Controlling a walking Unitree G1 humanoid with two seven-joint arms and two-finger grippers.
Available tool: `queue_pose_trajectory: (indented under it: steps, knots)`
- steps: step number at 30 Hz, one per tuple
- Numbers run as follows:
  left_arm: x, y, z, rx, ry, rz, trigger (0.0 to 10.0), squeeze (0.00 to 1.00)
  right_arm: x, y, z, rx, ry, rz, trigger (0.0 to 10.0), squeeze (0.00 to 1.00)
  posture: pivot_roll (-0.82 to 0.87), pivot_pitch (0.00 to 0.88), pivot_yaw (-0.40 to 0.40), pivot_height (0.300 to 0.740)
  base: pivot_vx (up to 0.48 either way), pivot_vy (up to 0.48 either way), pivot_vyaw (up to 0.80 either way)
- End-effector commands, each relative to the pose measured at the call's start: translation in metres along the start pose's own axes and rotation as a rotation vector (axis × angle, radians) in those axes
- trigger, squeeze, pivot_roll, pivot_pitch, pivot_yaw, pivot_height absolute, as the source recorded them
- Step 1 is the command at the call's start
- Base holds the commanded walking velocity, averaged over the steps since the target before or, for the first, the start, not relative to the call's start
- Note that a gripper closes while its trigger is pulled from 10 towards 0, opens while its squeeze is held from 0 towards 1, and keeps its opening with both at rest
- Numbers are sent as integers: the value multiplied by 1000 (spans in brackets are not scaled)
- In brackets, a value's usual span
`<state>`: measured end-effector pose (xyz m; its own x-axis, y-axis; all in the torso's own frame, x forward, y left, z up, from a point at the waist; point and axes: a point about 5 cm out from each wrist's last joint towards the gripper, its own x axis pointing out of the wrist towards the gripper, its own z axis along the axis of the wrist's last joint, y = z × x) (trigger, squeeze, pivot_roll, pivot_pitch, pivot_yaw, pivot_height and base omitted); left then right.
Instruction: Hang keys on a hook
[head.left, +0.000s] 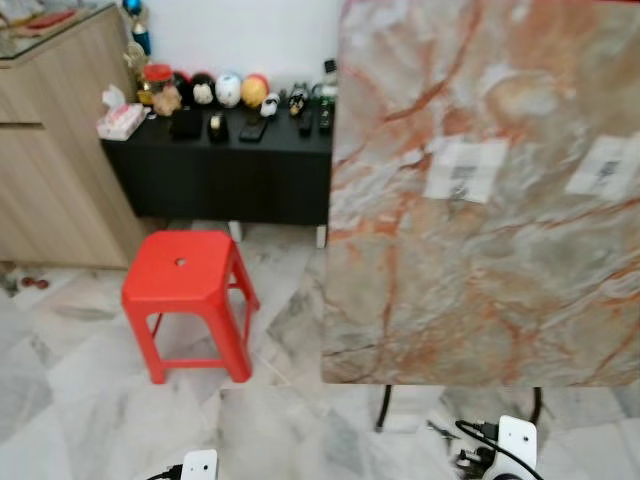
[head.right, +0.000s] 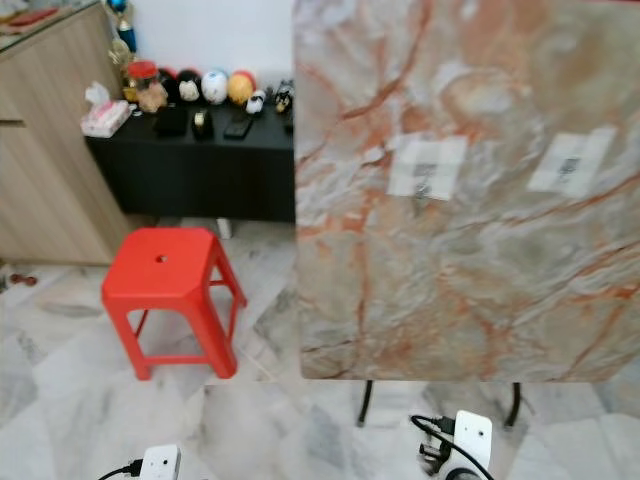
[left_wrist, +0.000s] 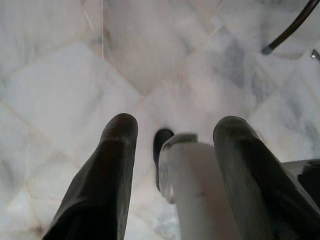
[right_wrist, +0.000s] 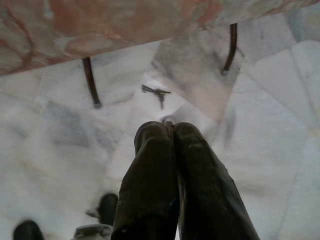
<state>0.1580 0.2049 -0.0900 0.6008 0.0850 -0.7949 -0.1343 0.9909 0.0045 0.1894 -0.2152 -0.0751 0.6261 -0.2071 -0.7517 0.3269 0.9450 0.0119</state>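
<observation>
One red stool (head.left: 186, 290), one marble table (head.left: 490, 200) bearing two white labels (head.left: 466, 168) (head.left: 606, 165), one black sideboard (head.left: 225, 165), one wooden cabinet (head.left: 50, 150), one tissue box (head.left: 121, 121).

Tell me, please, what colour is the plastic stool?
Red plastic stool; clearest in the left eye view.

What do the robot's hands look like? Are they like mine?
Not quite! Each hand is a gripper with two long black fingers, thick and rounded at the tips. The left gripper has smooth, slightly shiny fingers. The right gripper has darker, scuffed-looking fingers. The head cameras show white blocks with black cables on the arms.
</observation>
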Motion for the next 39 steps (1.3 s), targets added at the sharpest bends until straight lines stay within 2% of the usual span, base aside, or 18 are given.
queue_pose_trajectory:
  steps: [1,13,19,23,25,31,34,39]
  knots:
    - [0,-1,-2,-23,7,3,10000,0,1,-2,7,9,-27,-11,10000,0,45,15,-66,740,0,-371,0]
    - [1,1,4,-50,-21,18,10000,0,6,6,43,61,-144,-7,10000,0,49,49,-72,740,0,-27,0]
    - [1,1,6,-53,-29,23,10000,0,7,9,69,58,-260,-29,10000,0,45,60,-66,740,0,0,0]
    - [1,2,7,-51,-33,24,10000,0,4,8,96,-100,-401,-114,10000,0,46,67,-62,740,0,0,0]
    - [1,2,8,-52,-37,24,10000,0,0,9,119,-199,-511,-177,10000,0,46,69,-60,740,0,0,0]
    - [2,4,10,-55,-45,24,10000,0,-10,11,159,-309,-697,-299,10000,0,47,71,-57,740,0,0,0]
    - [2,5,10,-58,-45,27,10000,0,-20,15,186,-454,-840,-428,10000,0,51,71,-55,740,0,0,0]
    - [1,6,10,-61,-45,29,10000,0,-28,19,204,-509,-932,-505,10000,0,52,71,-55,740,0,0,0]
